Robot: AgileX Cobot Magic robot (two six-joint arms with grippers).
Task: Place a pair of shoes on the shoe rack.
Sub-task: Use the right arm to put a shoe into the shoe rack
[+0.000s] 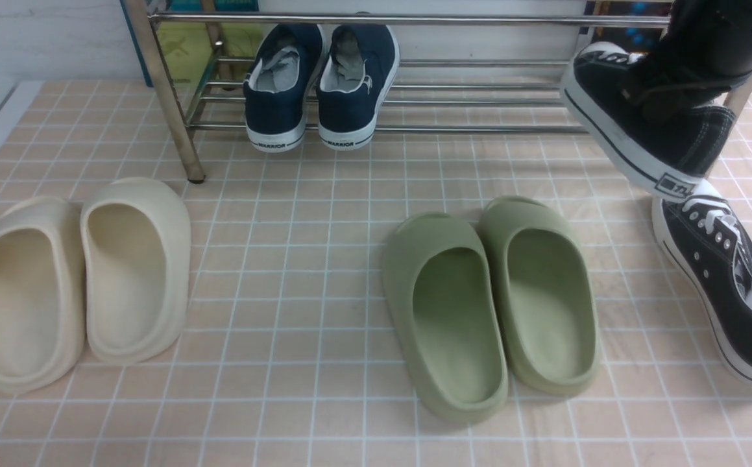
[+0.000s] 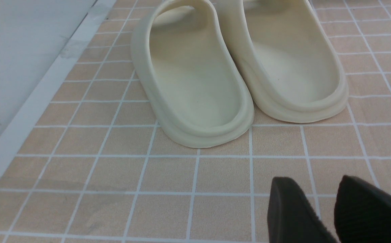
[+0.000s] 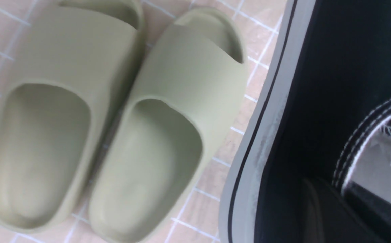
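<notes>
Right jaws: closed on the side wall of the lifted sneaker (image 1: 635, 136). One finger (image 3: 316, 212) outside the canvas, the other hidden, probably inside the opening.
Left jaws: slightly parted, empty, low over the desk (image 1: 285, 259), near the heels of the cream slides (image 2: 242, 74).

Step in hand, as judged: carrying the first of the pair to the rack (image 1: 479, 128). Held in the air at the rack's right end, toe up and toward the rods, heel lower and toward the camera. Not resting on anything visible.

Second sneaker (image 1: 726, 285): flat on the desk at far right, just below the lifted one, toe toward the rack, partly cut by the frame edge.

Next move, as judged: forward over the lower rods, into the free stretch right of the navy sneakers (image 1: 317, 84). Level the sole across two rods before letting go, else a likely tip through the gaps. Then back for the second.

Look: black canvas, white toe cap, white sole edge with a thin black stripe, heel patch, white stitching, grey lining. White laces plain on the second one.

Green slides (image 1: 492, 305): mid-desk, out of the path.
</notes>
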